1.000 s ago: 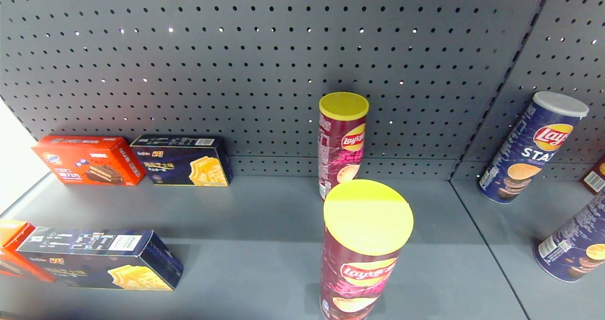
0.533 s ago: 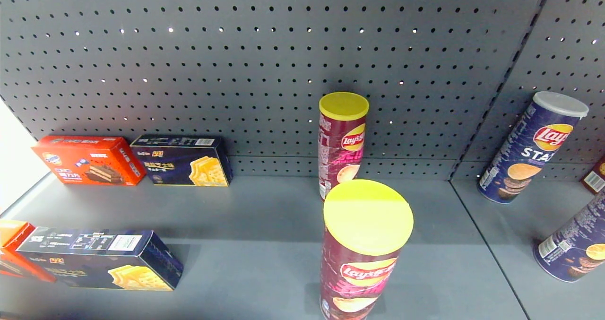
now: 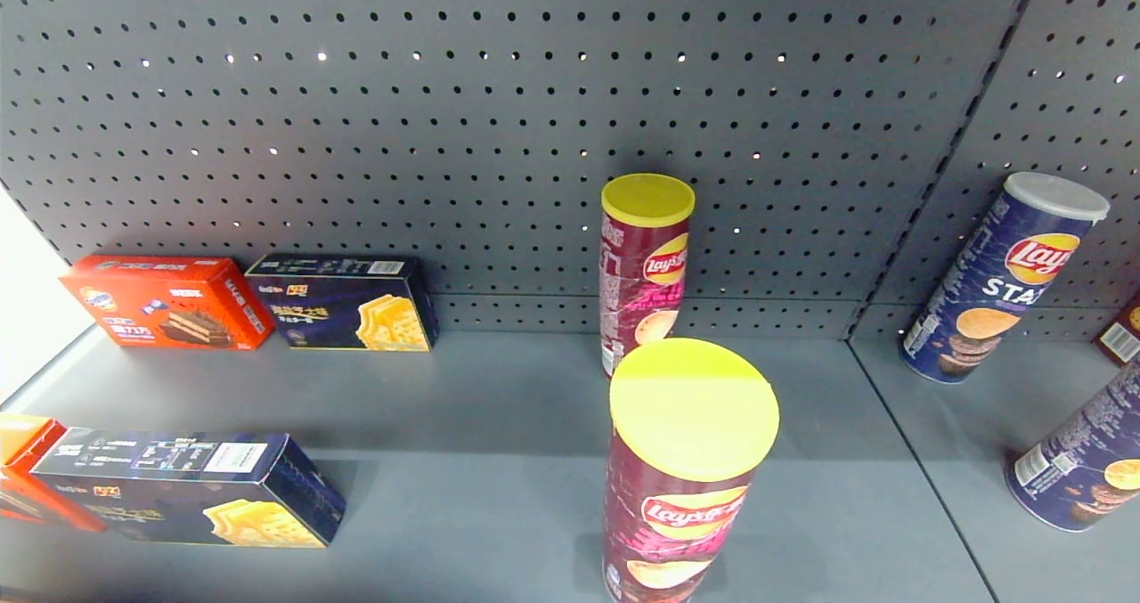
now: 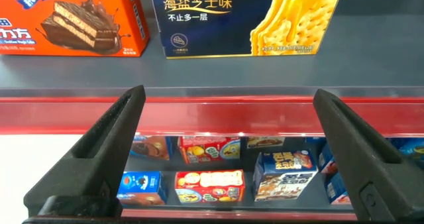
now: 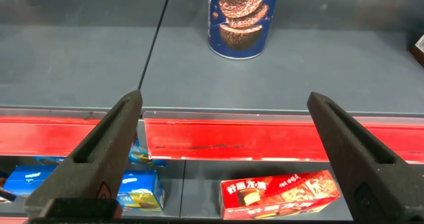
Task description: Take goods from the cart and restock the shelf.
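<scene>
At the shelf [image 3: 499, 407] front edge, we note left gripper [image 4: 228, 95] and right gripper [image 5: 224, 97] both spread wide, empty, presumably free for fetching; maroon cans [image 3: 686, 496] stand filed near-to-far, labels outward for display.

Grey perforated backboard [image 3: 445, 122]; maroon cans [image 3: 681, 523], yellow lids [image 3: 693, 407]; navy can [image 3: 989, 300], seemingly white lid [image 3: 1057, 195]; orange box [image 3: 169, 305], navy box [image 3: 347, 305].

**No change on the shelf**

From the head view nothing has shifted in the last second. The near maroon cardboard chip can with a yellow lid [image 3: 690, 469] at lower centre, the second maroon can [image 3: 646, 269] behind it and the dark blue cracker box [image 3: 191, 487] at lower left all match the earlier pictures.
</scene>
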Motion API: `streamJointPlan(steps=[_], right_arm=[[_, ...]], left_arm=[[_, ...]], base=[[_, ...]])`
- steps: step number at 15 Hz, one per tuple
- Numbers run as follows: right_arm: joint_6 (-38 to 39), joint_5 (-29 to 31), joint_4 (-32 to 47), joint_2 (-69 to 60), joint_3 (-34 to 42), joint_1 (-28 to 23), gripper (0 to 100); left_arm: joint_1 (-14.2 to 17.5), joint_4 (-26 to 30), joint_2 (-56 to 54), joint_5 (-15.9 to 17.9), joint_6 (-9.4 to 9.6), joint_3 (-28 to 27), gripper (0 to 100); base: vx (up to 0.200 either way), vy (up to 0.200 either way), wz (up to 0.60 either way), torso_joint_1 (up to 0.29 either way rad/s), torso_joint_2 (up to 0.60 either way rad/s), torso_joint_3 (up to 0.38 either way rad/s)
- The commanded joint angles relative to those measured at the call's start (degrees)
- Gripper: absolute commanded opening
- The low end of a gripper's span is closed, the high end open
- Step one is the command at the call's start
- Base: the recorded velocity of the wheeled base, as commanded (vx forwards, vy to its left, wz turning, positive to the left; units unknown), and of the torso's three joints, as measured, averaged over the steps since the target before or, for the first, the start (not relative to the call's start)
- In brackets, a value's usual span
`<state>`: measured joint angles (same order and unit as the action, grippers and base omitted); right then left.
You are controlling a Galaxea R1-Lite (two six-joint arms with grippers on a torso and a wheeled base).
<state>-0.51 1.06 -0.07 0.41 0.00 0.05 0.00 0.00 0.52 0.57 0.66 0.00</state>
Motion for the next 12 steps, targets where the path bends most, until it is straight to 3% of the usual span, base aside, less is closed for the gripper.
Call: streamJointPlan(steps=[1, 12], right_arm=[[-0.02, -0.01, -0.01, 0.02, 0.00, 0.04, 100], [0.07, -0.01, -0.01, 0.11, 0.00, 0.04, 100]], left_arm=[[0.00, 0.00, 0.00, 0.04, 0.04, 0.00, 100], [0.00, 0.00, 0.00, -0.05, -0.04, 0.00, 100]], base=[[0.000, 0.000, 0.00, 0.000, 0.00, 0.000], [0.000, 0.000, 0.00, 0.000, 0.00, 0.000]])
